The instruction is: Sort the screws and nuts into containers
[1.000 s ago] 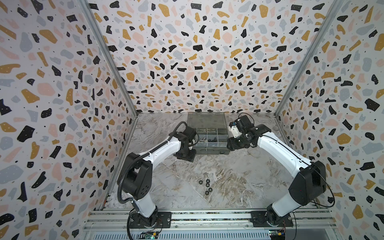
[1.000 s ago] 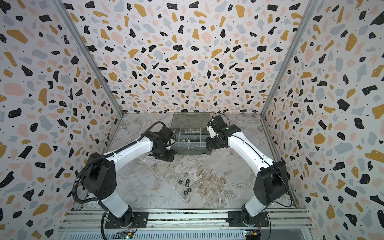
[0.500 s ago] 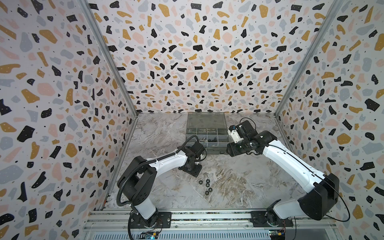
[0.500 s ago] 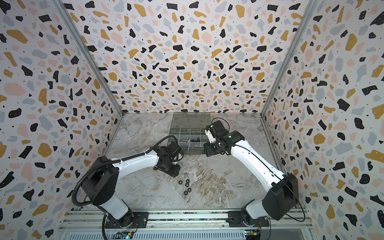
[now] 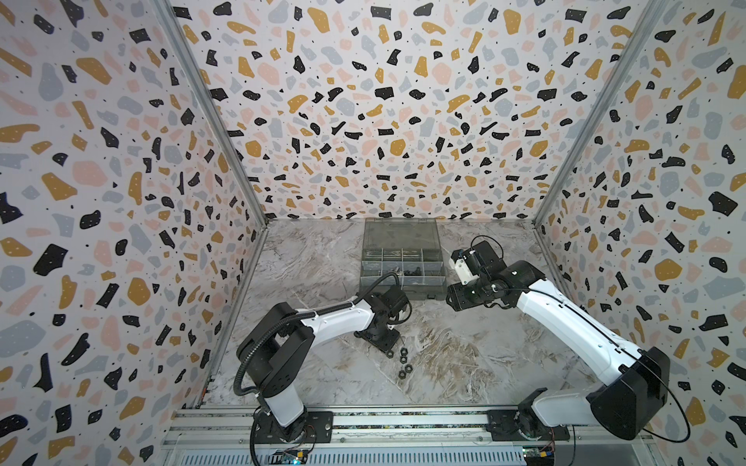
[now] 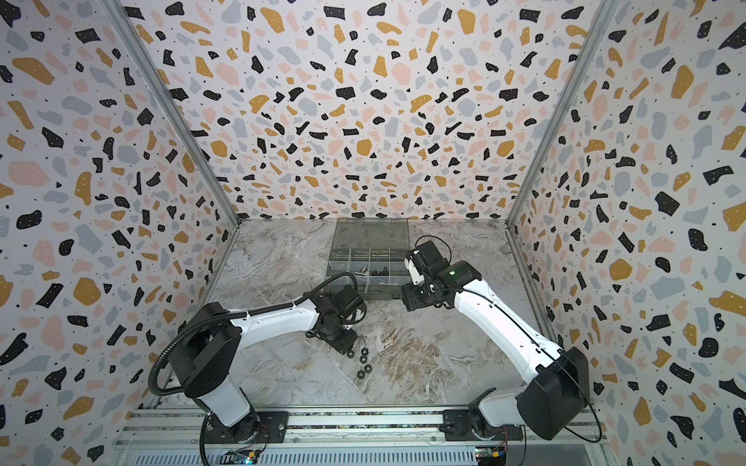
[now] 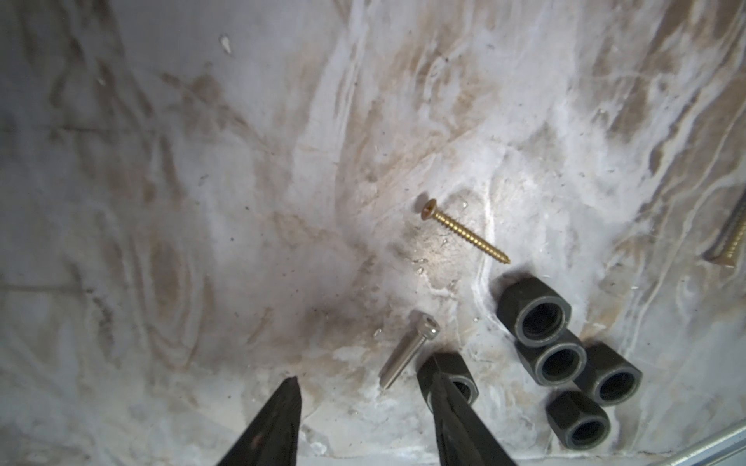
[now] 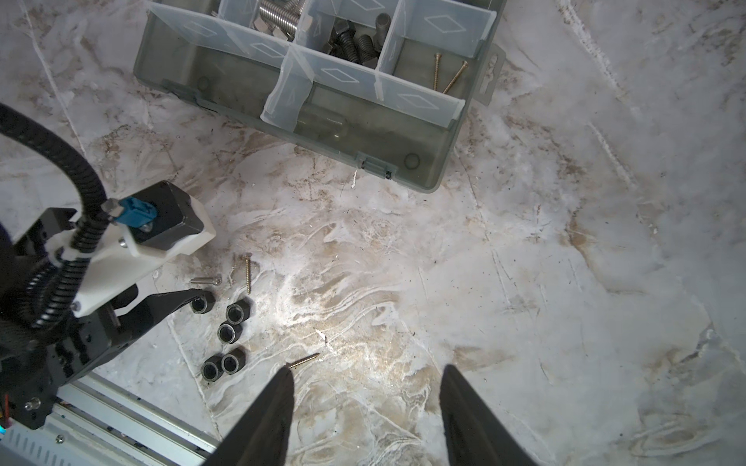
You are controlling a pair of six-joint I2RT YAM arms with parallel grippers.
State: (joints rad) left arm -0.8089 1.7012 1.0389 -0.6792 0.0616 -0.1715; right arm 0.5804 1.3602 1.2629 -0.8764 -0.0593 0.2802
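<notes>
Several black nuts (image 7: 555,361) lie clustered on the marble floor, also seen in both top views (image 5: 403,361) (image 6: 363,363). My left gripper (image 7: 363,379) is open and low over them, one fingertip (image 7: 438,383) against the edge of a separate nut (image 7: 458,373). A silver screw (image 7: 407,353) lies just beyond the tips, a brass screw (image 7: 464,232) farther on. My right gripper (image 8: 367,375) hangs open and empty above bare floor, a brass screw (image 8: 302,360) at one tip. The containers (image 8: 363,133) hold silver bolts (image 8: 282,16), black bolts (image 8: 355,40) and brass screws (image 8: 448,72).
The organiser (image 5: 420,291) stands at the back middle with its lid (image 5: 399,234) laid open toward the rear wall. Patterned walls close three sides. A metal rail (image 5: 363,419) runs along the front. Another brass screw (image 7: 732,234) lies apart from the nuts.
My left arm has swung from the organiser forward and down to the nuts. My right arm has moved only slightly forward beside the organiser.
</notes>
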